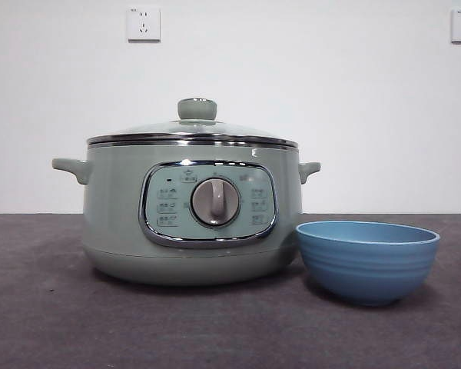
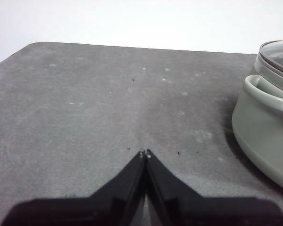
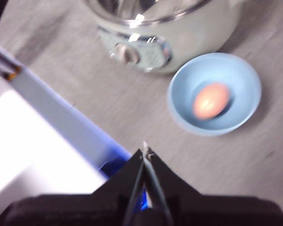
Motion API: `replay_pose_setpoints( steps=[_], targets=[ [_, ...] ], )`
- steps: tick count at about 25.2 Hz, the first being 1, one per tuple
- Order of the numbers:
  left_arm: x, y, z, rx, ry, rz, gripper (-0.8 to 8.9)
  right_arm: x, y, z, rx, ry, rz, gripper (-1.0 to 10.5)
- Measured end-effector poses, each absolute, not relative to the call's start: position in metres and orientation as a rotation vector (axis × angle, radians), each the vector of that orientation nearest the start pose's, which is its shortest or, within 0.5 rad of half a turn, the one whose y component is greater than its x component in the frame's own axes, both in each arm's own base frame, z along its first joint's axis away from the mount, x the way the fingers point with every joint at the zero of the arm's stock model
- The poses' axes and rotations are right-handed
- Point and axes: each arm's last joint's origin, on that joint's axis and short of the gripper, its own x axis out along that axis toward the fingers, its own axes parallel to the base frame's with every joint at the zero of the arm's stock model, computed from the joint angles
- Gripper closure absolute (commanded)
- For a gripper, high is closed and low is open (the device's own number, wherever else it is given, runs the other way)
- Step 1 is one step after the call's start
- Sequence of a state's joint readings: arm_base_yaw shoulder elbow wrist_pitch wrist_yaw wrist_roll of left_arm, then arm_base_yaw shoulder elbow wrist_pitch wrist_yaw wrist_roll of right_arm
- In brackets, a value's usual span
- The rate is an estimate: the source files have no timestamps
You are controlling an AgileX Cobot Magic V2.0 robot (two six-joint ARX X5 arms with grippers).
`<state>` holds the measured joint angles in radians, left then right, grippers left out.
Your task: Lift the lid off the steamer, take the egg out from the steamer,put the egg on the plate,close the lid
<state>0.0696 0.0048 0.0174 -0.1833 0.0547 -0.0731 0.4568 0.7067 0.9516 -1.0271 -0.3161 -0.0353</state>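
Observation:
The sage-green steamer [image 1: 192,215] stands on the dark table with its glass lid [image 1: 194,131] on top. The blue plate [image 1: 367,260], a ribbed bowl, sits beside it to the right. In the right wrist view the egg [image 3: 211,100] lies inside the plate [image 3: 245,77], next to the steamer [image 3: 179,33]. My right gripper [image 3: 145,149] is shut and empty, high above the table's front edge, away from the plate. My left gripper [image 2: 145,153] is shut and empty, low over bare table, apart from the steamer [image 2: 266,127] and its side handle [image 2: 266,94].
Two wall sockets [image 1: 143,23] sit on the white wall behind. A white and blue edge [image 3: 52,122] runs along the table's front in the right wrist view. The table's rounded far corner [image 2: 33,47] shows in the left wrist view.

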Motion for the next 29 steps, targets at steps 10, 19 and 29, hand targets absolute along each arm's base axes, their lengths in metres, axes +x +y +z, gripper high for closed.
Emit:
replay_pose_setpoints(
  steps=[10,19,29],
  targets=[
    [0.095,0.005,0.151,-0.083,0.170,0.021,8.16,0.088,0.017,0.289,-0.033,0.054,0.455,9.5],
    [0.095,0.005,0.151,-0.083,0.169,0.021,8.16,0.094,0.014,0.186,-0.008,0.061,0.338,9.5],
    [0.095,0.005,0.151,-0.083,0.169,0.021,8.16,0.094,0.013,0.154,0.062,0.147,0.313,9.5]
  ],
)
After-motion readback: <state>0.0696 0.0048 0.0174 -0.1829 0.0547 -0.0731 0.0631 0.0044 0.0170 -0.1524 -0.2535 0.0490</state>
